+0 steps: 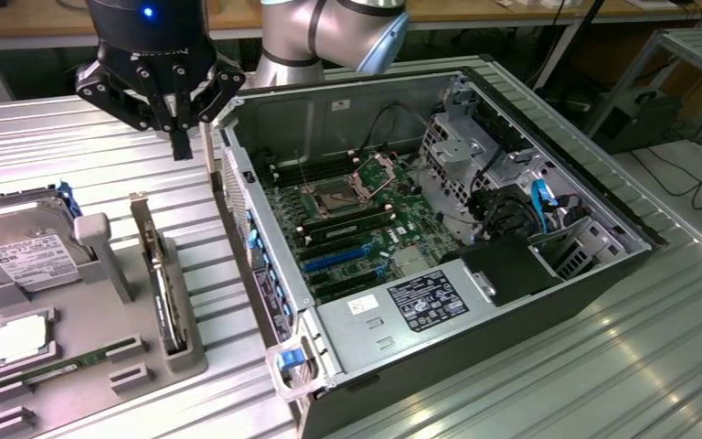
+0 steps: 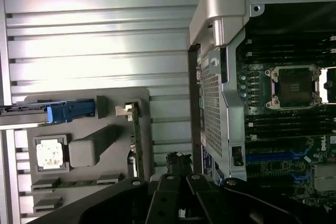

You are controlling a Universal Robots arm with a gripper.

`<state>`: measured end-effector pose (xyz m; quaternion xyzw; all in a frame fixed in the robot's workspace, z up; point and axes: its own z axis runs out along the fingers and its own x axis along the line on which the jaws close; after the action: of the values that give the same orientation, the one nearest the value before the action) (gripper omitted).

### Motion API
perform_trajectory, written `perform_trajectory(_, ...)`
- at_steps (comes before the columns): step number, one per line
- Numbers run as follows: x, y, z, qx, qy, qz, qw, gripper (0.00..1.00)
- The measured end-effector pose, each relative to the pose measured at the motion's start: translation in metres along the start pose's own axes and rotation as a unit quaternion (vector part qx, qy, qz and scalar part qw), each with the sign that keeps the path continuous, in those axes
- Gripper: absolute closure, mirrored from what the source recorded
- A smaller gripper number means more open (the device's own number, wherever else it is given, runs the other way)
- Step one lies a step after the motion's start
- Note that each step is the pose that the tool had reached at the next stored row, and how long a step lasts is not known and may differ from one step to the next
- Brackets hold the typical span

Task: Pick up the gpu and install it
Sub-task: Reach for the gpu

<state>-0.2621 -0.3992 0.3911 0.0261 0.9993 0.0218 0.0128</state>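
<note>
- The pincer (image 1: 180, 139) was pressed together and held nothing.
- It hung in the air over the tabletop (image 1: 70, 137), near the tabletop's far edge and just beside a far corner of the open computer case (image 1: 388, 384). It touched nothing.
- The gpu (image 1: 162, 283) was not in the pincer. It stood on its long edge in a slot of the gray holder (image 1: 193, 361), well apart from the pincer.
- The slot ran along the side of the holder nearest the case. The card's silver end pointed to the far edge of the tabletop.
- The holder sat at the tabletop's edge on the exterior view's left. It also held a hard drive (image 1: 28, 256), a thin green stick (image 1: 77, 363) and a square chip (image 1: 22, 340).
- Inside the case lay the big green board (image 1: 351, 229), where the card has to go.
- We think the card is stiff and not very heavy, but easy to break.
- We think the best place to hold it is the top edge, with one finger on each flat face, near the middle so it does not tip.
- We would keep off the bottom edge that plugs in, and would not squeeze hard.
</note>
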Motion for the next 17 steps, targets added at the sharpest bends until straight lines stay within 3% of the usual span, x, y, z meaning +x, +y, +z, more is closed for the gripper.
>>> perform_trajectory(7, 0.0027, -0.0001, -0.0001, -0.0001, 0.0001, -0.003, 1.0000, 0.89)
perform_trajectory(17, 0.0028, -0.0001, -0.0001, -0.0008, 0.0015, -0.034, 0.9994, 0.89)
